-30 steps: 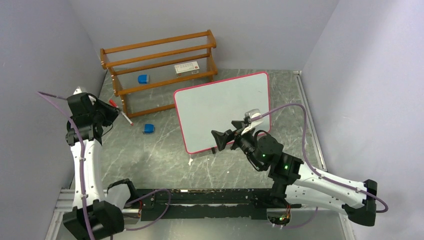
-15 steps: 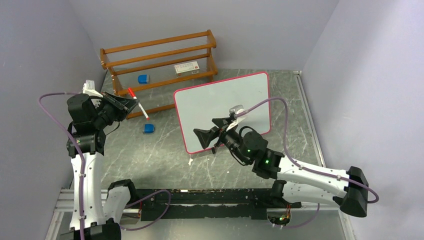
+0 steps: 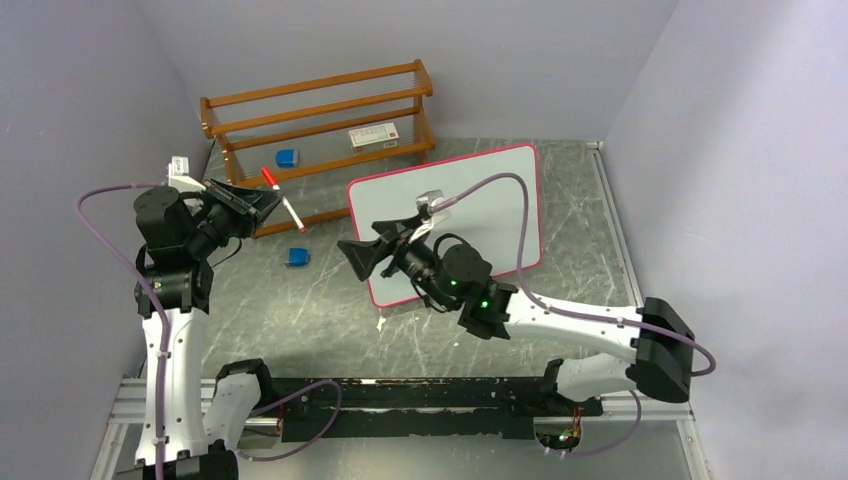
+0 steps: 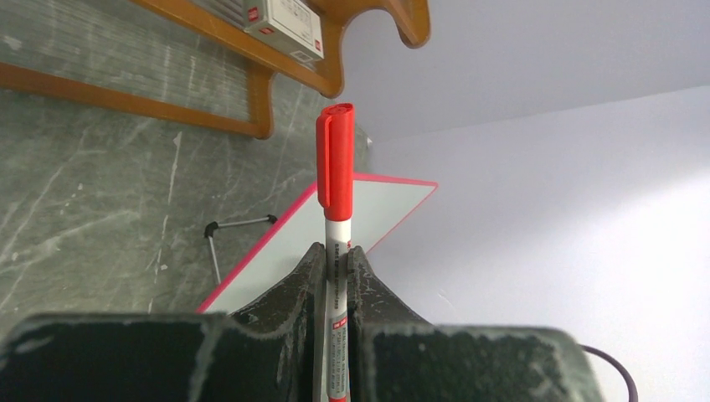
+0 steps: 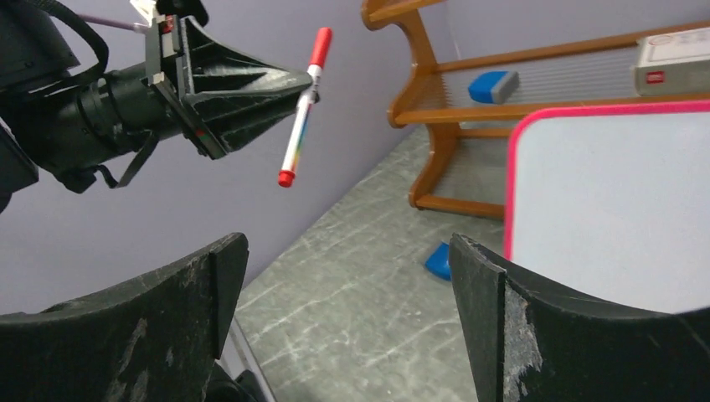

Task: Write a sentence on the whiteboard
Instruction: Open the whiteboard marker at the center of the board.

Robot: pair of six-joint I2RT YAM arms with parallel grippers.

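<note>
We see a grey marbled desk (image 3: 300, 310) closed in by pale lilac walls (image 3: 90, 90) on the left, far and right sides. A wooden rack (image 3: 320, 120) stands at the far left. The near left of the desk lies bare, while only a narrow strip runs between the whiteboard (image 3: 500, 220) and the right wall. The whiteboard sits at the centre, its far left corner close to the rack's right end. The left claw (image 3: 270, 198), raised well left of the board, is clamped on a red-capped marker (image 3: 284, 201). The right claw (image 3: 352, 250) gapes wide, holding nothing, just off the board's left edge and pointing left toward the marker.
</note>
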